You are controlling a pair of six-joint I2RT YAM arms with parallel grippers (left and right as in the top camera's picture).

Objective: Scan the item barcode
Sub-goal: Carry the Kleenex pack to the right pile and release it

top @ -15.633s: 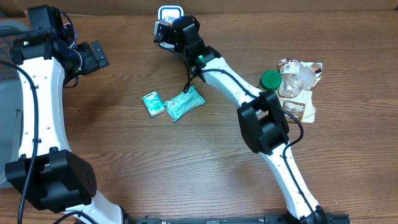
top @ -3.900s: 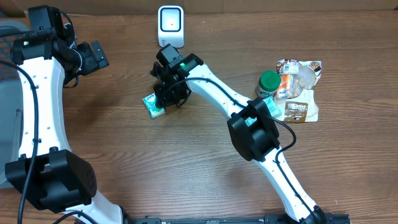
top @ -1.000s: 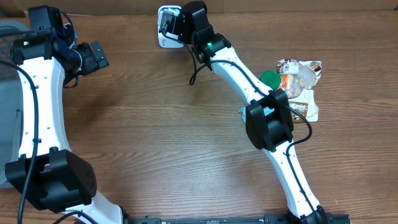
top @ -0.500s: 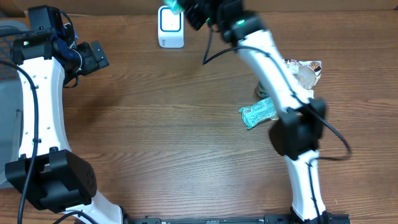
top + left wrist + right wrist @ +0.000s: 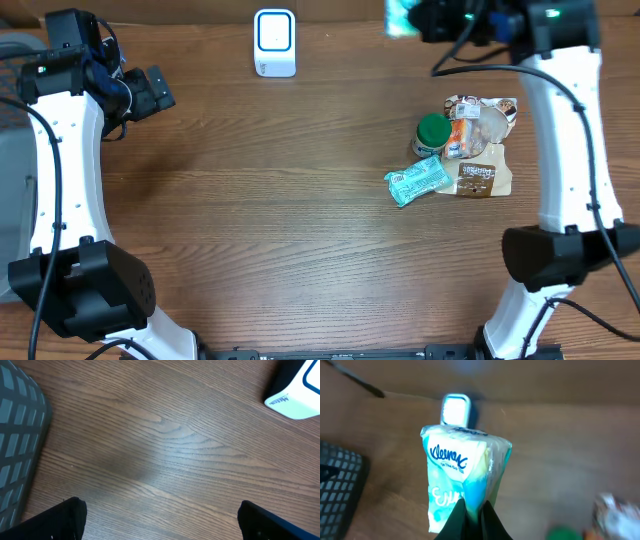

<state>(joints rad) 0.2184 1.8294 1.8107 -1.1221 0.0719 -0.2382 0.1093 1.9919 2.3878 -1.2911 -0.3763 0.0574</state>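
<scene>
Teal-and-white Kleenex pack (image 5: 462, 475): hangs in the air over the far edge of the table, up and to the right of the scanner and well apart from it; the branded front faces the wrist camera.
Right gripper (image 5: 472, 510): jaws pinched fully together on the pack's lower seam, so the body stands free above the fingers and no face is covered.
Barcode: not visible on the side shown; probably on the back, which is turned toward the scanner, but I cannot confirm it.
Scanner (image 5: 274, 42): small white unit standing upright at the back of the table; in the right wrist view it sits just beyond the pack's top edge, roughly in line with it.
Wooden table (image 5: 250, 230): bare through the middle, which leaves a free path between scanner and goods.
Other goods: a green-lidded jar (image 5: 433, 130), a teal packet (image 5: 417, 181) and a few snack pouches (image 5: 482, 150) huddle on the right, touching one another; it looks like one sorting heap.
Left gripper (image 5: 160, 525): jaws spread as wide as they go, holding nothing, parked at the left above bare wood and clear of the work.
Grey basket (image 5: 17, 445): at the far left edge, near the left arm.
Step in hand: likely carrying the pack away from the scanner, toward the other goods on the right.
</scene>
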